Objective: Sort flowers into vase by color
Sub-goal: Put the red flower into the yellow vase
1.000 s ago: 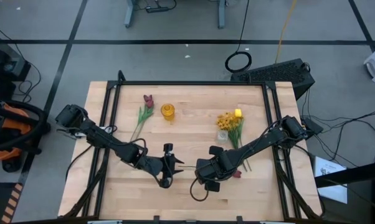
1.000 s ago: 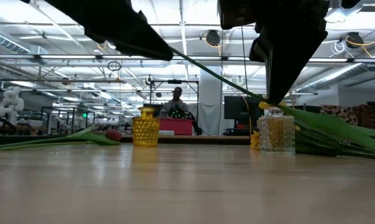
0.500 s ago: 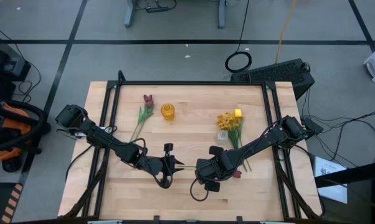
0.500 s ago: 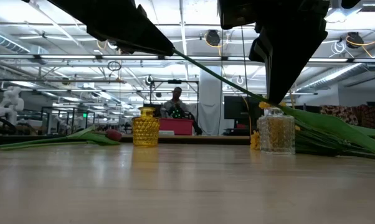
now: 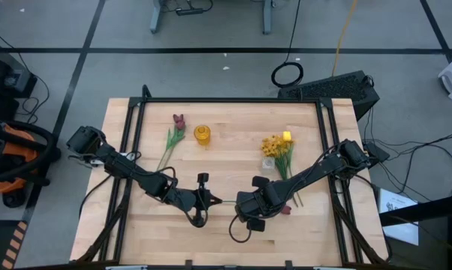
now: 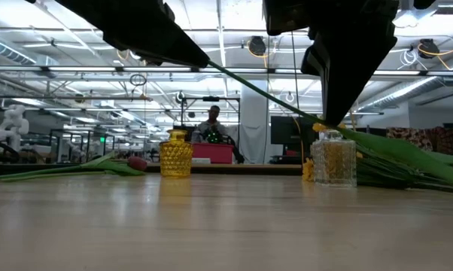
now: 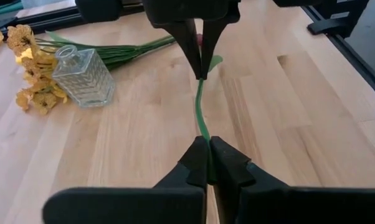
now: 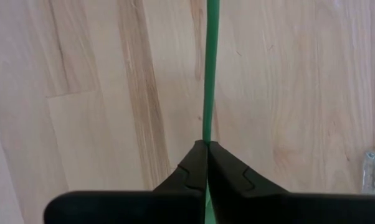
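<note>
A dark-red tulip, its bloom beside my right arm, has a thin green stem running leftward between both grippers. My left gripper is shut on the stem's free end. My right gripper is shut on the stem farther along, and shows in the left wrist view. In the low view the stem slants above the table. Another dark-red tulip lies flat at the far left. Yellow blossoms and a yellow tulip lie on the table. My left gripper pinches the stem's bare end between its two fingers. It comes from the table's left, slanting a little downward, with the fingers lying along the stem. The stem leaves the fingers clear of the table. My right gripper pinches the stem between its two fingertips from above, pointing down and lying across it. The stem runs on toward my left gripper, held above the wood.
A small yellow vase stands at the far middle-left. A clear glass vase stands at the right, with the yellow flowers' green stems lying beside it. Black rails frame the table.
My left gripper has shut on the free end of the tulip's stem without shifting its place. My right gripper has kept still with the stem in its fingers.
</note>
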Motion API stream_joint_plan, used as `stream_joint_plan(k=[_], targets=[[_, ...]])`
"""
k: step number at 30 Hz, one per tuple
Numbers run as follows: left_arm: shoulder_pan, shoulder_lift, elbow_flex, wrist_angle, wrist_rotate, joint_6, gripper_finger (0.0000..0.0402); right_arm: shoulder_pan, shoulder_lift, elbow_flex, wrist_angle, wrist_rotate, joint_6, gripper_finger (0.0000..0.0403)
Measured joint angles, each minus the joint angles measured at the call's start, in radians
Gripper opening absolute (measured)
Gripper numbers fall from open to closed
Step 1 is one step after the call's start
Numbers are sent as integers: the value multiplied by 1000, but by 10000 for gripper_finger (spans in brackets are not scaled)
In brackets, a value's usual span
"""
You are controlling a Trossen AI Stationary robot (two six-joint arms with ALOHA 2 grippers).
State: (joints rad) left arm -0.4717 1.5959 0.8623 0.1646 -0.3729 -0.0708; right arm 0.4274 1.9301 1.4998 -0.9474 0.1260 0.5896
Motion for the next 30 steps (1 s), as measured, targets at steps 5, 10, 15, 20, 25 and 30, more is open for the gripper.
stream_joint_plan(k=[5, 10, 15, 20, 25, 30], targets=[[0, -8, 0, -50, 2, -11, 8, 0, 0, 1, 22, 6, 0, 38], [-4, -53, 0, -120, -17, -38, 8, 10, -20, 1, 12, 56, 3, 87], [-21, -157, -3, -287, -103, -103, 8, 75, -78, 1, -29, 220, 27, 113], [-66, -316, -3, -443, -283, -205, 7, 170, -120, 1, 7, 397, 91, 118], [-125, -474, -3, -449, -382, -220, 7, 243, -114, -29, 229, 547, 57, 118], [-194, -594, -3, -441, -482, -203, 6, 254, -73, -115, 673, 582, -116, 118]])
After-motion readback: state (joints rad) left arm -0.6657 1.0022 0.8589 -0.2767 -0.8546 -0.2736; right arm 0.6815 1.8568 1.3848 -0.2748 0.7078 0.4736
